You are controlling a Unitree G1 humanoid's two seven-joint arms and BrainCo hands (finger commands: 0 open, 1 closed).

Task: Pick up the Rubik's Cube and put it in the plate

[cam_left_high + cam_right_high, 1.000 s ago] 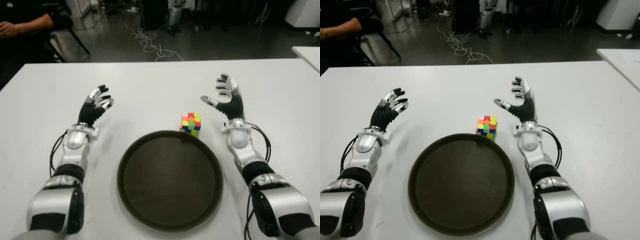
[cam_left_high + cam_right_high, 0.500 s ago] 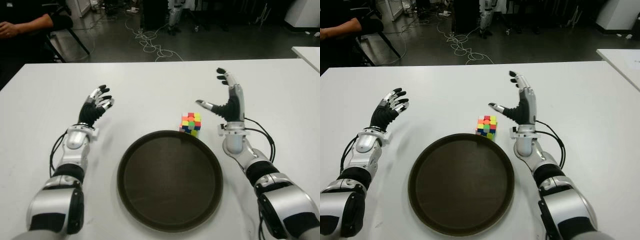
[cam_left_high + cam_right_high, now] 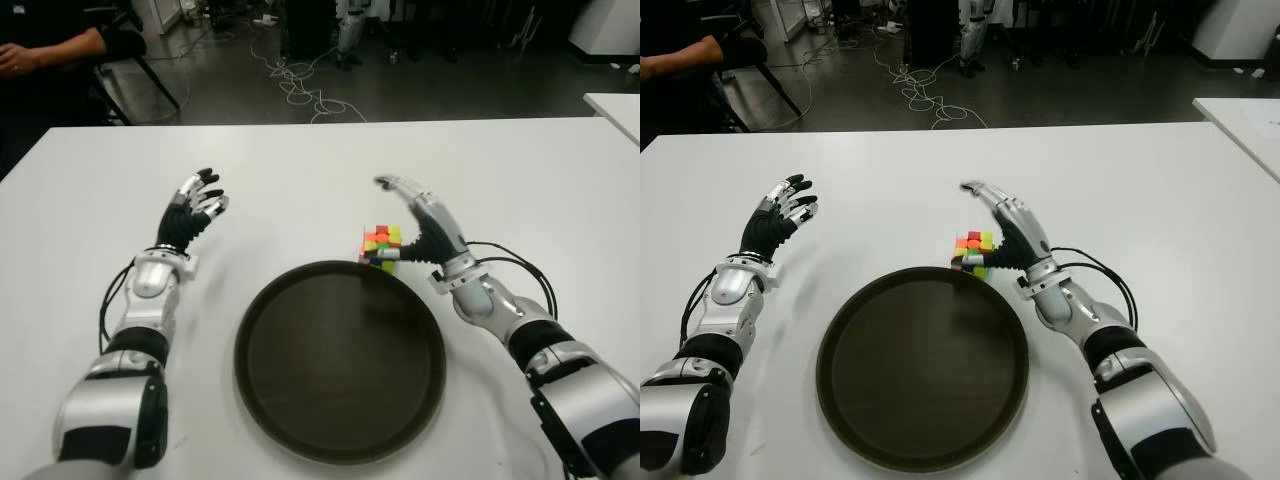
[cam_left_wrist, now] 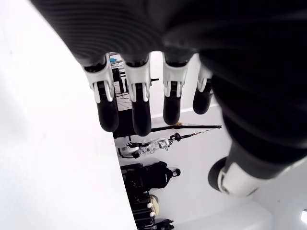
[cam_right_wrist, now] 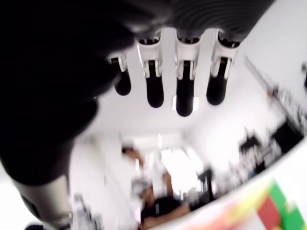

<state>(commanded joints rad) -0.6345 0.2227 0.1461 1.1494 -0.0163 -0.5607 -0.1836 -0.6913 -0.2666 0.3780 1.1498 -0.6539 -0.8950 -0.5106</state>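
Right hand (image 3: pixel 420 225) is spread wide over the cube (image 3: pixel 381 246) (nothing gripped); left hand (image 3: pixel 190 215) is held open, empty.

White table (image 3: pixel 300 170) with plate (image 3: pixel 340 440) and Rubik's Cube (image 3: pixel 381 241)

One Rubik's Cube (image 3: pixel 382 245), one plate (image 3: pixel 340 360), one table (image 3: pixel 300 170), two hands.

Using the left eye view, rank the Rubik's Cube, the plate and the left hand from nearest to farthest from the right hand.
1. Rubik's Cube: right beside the open right hand, on its left.
2. Plate: just in front of the cube, toward the robot, its rim near the right wrist.
3. Left hand: open, far across the table, left of the plate.
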